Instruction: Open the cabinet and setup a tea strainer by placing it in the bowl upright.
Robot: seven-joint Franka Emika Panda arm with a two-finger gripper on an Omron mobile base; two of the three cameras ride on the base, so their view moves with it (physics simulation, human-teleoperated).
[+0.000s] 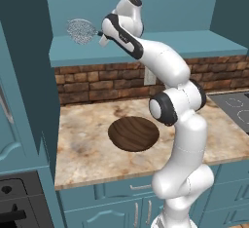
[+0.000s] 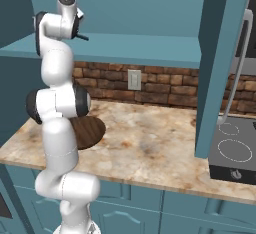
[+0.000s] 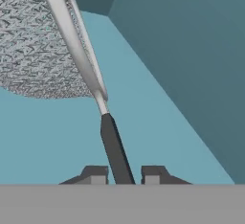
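The cabinet (image 1: 160,8) stands open, its doors swung out to the left (image 1: 19,100) and right (image 2: 220,68). The tea strainer (image 1: 81,30), a silver mesh basket, is inside just above the cabinet's bottom shelf (image 1: 194,42), tilted on edge, its dark handle (image 3: 115,146) pointing at the hand. My gripper (image 1: 101,33) reaches into the cabinet. In the hand view the gripper (image 3: 125,176) has the handle between its jaws, which stand close on both sides with thin gaps showing. The dark wooden bowl (image 1: 133,133) sits on the counter below, partly hidden behind the arm in the right base view (image 2: 92,130).
The marble counter (image 1: 87,149) runs under the cabinet against a brick backsplash with an outlet (image 2: 134,79). A cooktop (image 2: 232,148) lies at the right, beside the open right door. An oven front (image 1: 14,198) is at the lower left.
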